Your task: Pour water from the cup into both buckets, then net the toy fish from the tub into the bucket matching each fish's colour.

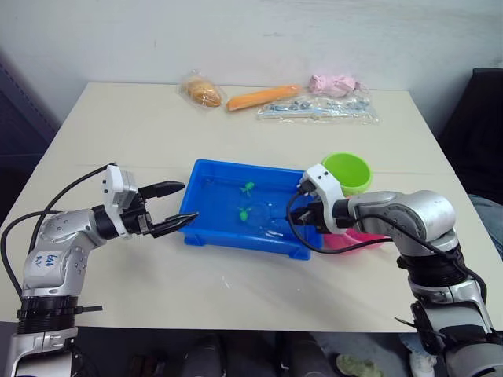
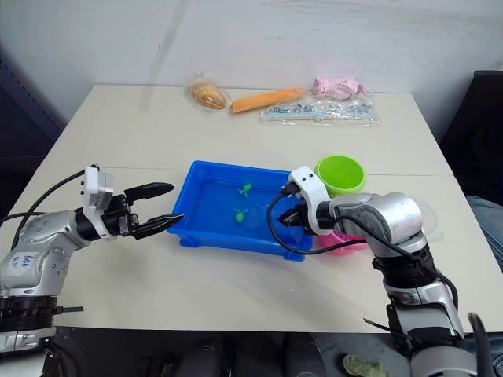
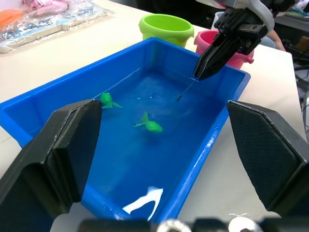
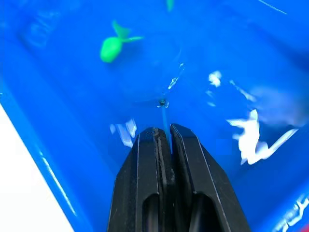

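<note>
The right gripper (image 4: pixel 162 137) hangs over the blue tub (image 1: pixel 211 171) at its end nearest the buckets, its two black fingers pinched together on the thin handle of the net (image 4: pixel 164 113), which runs down from the fingertips into the water. The net's hoop lies submerged just ahead of the fingertips and is hard to make out against the blue. Two green toy fish (image 3: pixel 150 124) float ahead of it, toward the tub's middle, clear of the hoop. Behind this gripper's wrist stand the lime green bucket (image 1: pixel 346 170) and the pink bucket (image 3: pixel 238 59), the pink one touching the tub's wall.

The left gripper (image 1: pixel 174 207) sits just outside the tub's opposite end, its fingers spread wide and holding nothing, the lower fingertip close to the tub's rim.
</note>
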`<act>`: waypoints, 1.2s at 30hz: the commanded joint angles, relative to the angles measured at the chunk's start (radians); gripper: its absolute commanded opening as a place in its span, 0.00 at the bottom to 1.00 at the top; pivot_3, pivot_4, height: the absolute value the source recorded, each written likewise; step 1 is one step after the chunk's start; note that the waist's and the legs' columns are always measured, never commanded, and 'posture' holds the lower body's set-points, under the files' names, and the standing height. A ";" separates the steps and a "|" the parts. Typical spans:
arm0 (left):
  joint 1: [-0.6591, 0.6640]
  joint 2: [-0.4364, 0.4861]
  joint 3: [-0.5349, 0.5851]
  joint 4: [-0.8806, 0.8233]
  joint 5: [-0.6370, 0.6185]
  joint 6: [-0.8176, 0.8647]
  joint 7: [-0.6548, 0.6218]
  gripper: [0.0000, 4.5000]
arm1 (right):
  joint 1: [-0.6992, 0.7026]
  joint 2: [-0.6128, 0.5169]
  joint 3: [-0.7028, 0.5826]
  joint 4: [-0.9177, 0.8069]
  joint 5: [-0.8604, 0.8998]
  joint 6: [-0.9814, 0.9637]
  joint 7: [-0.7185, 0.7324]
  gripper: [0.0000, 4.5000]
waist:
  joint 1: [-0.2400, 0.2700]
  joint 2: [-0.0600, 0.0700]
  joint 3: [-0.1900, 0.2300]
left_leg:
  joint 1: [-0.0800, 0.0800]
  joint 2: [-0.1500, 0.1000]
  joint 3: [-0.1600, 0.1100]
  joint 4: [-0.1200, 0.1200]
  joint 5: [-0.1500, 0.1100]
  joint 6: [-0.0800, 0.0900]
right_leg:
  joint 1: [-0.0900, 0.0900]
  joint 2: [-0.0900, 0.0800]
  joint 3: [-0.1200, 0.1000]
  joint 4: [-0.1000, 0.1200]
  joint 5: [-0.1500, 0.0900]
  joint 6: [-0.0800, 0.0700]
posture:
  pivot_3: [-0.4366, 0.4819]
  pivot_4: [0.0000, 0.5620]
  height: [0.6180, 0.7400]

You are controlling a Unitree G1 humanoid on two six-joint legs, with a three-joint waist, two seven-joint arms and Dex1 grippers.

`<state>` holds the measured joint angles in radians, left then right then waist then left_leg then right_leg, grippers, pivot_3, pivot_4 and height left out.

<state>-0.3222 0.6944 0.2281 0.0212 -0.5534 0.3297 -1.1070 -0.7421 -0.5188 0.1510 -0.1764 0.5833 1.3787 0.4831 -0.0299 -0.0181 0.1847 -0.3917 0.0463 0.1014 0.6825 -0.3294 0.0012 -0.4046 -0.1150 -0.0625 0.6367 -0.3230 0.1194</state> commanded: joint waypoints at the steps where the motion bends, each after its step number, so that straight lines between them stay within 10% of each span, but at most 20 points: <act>1: -0.008 0.025 0.025 0.005 -0.009 -0.011 -0.014 0.99 | -0.022 0.025 -0.002 0.014 -0.008 -0.039 0.018 0.00 | 0.000 0.000 0.000 | -0.001 0.000 0.000 0.000 0.000 0.000 | -0.001 0.000 0.000 0.000 0.000 0.000 | 0.48 0.27 1.00; 36: -0.191 -0.147 -0.088 -0.022 -0.041 0.011 0.004 0.99 | 0.190 -0.278 -0.664 -0.350 0.366 0.162 0.124 0.00 | 0.008 0.000 0.000 | -0.007 -0.001 0.001 0.001 0.000 0.000 | -0.007 0.000 0.001 0.001 0.000 0.000 | 0.48 0.27 1.00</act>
<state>-0.4892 0.5543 0.1453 0.0182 -0.5689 0.3409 -1.0962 -0.5563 -0.7698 -0.4364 -0.4990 0.9289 1.5312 0.6175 -0.0222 -0.0183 0.1846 -0.3988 0.0454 0.1024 0.6840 -0.3294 0.0012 -0.4115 -0.1149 -0.0615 0.6376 -0.3229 0.1195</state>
